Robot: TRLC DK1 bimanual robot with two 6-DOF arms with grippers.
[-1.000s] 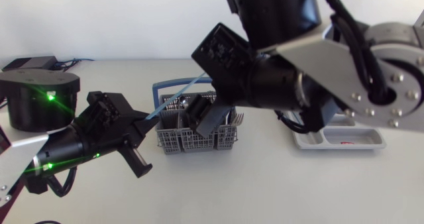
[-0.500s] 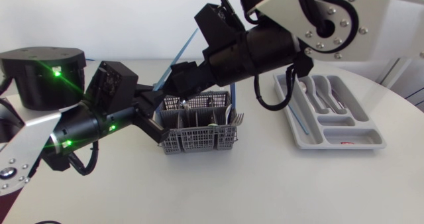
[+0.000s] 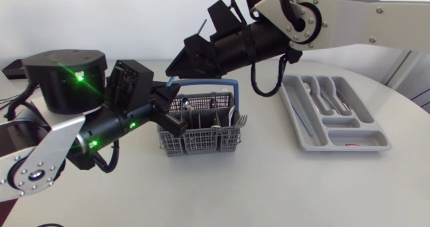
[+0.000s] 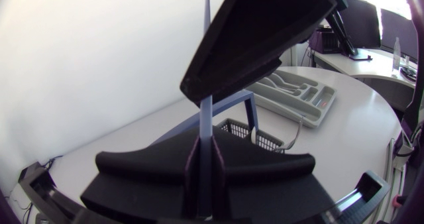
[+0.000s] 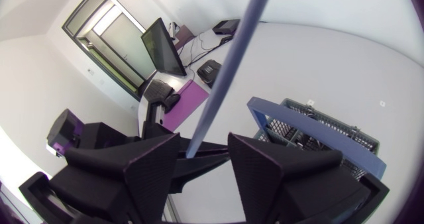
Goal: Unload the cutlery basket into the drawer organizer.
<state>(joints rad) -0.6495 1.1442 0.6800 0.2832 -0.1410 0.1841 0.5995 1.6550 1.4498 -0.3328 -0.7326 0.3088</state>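
The grey cutlery basket [image 3: 198,141] with a blue handle stands mid-table and holds several pieces. My left gripper [image 3: 171,86] is over its left end, shut on the lower end of a thin blue stick [image 3: 201,27] that points up. In the left wrist view the stick [image 4: 206,114] rises from my left gripper [image 4: 205,154]. My right gripper [image 3: 180,60] reaches in from the right, just above the left one. In the right wrist view its open fingers straddle the stick [image 5: 232,58], with my right gripper [image 5: 202,154] showing a gap on both sides. The grey drawer organizer [image 3: 376,145] lies at the right.
The organizer holds spoons and forks [image 3: 326,93] in its far compartments and another blue stick [image 3: 304,123] in its long left slot. A round black joint of my left arm is at the left. The basket [image 4: 245,128] and organizer [image 4: 298,95] lie beyond my left gripper.
My left gripper has carried the stick right and up to the basket's left end. My right arm has drawn back from the basket, and its fingers have narrowed around the stick.
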